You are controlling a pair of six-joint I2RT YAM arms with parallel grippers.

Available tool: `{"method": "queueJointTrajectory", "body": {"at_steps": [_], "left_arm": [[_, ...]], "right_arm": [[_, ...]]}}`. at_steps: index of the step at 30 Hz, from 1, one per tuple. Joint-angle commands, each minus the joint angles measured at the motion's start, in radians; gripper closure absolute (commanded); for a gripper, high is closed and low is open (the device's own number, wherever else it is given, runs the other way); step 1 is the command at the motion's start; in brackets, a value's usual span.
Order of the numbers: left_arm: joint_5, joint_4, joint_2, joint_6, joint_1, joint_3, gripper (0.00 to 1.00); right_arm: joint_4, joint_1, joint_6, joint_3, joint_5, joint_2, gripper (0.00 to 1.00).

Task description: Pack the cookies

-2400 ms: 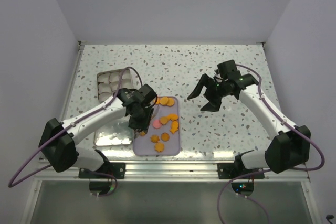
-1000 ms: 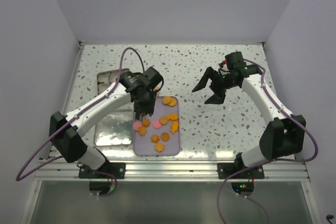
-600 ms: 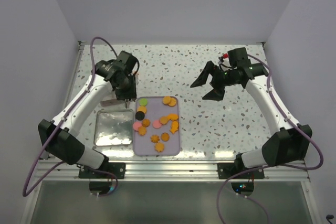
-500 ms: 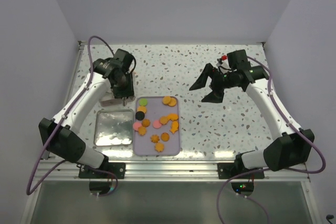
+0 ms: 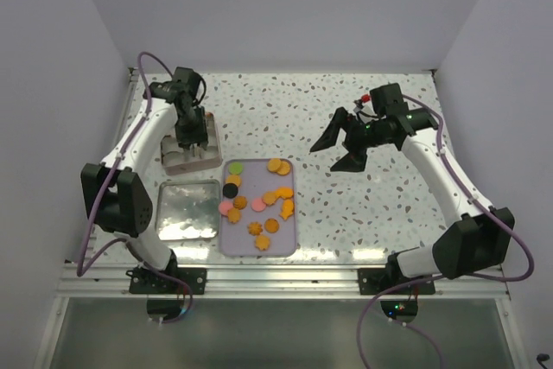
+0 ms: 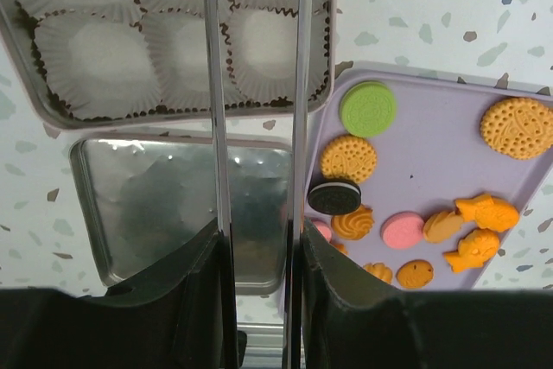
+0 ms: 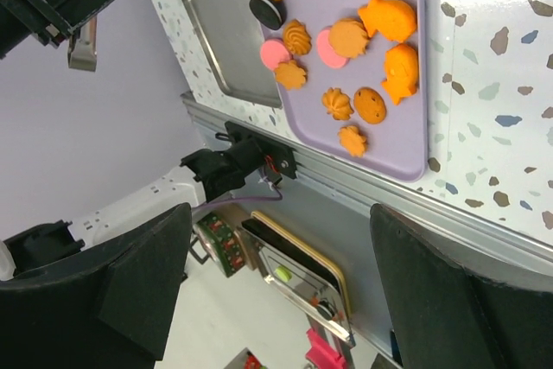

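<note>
Left gripper (image 6: 259,250) clenched on tongs (image 6: 213,84); right gripper (image 5: 340,148) released, empty. Cookies (image 6: 348,158), frame right: likely light, brittle. Pinch gently across edges with your tongs.

The tongs (image 6: 213,92) and the tin (image 6: 181,116) both run off the left wrist view's top edge

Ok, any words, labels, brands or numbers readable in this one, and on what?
None can be read.
The green cookie and the round orange cookie carry stamped relief, too small and blurred to tell letters from pattern.
The patterned round thing below the table edge is also too blurred to read.
</note>
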Motion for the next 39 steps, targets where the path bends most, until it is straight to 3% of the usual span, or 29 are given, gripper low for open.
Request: {"method": "queueJointTrajectory", "body": {"at_steps": [1,14,23,28,36,39], "left_arm": [[0.044,0.076,0.031,0.043,0.010,0.054,0.71],[0.030,0.099,0.031,0.041,0.011,0.057,0.51],[0.032,0.046,-0.024,0.029,0.011,0.114,0.51],[0.084,0.013,-0.128,0.057,0.002,0.023,0.51],[0.081,-0.008,-0.298,0.004,-0.188,-0.162,0.51],[0.139,0.032,-0.341,-0.034,-0.262,-0.238,0.52]], "right_arm": [[0.013,0.000,0.008,0.017,-0.012,0.008,0.12],[-0.015,0.000,-0.017,0.000,-0.009,-0.005,0.12],[-0.036,0.000,-0.024,-0.009,-0.011,-0.054,0.12],[-0.041,-0.001,-0.026,-0.014,-0.011,-0.078,0.12],[-0.036,-0.001,-0.015,-0.048,-0.014,-0.135,0.12],[-0.036,-0.001,-0.015,-0.069,-0.006,-0.167,0.12]]}}
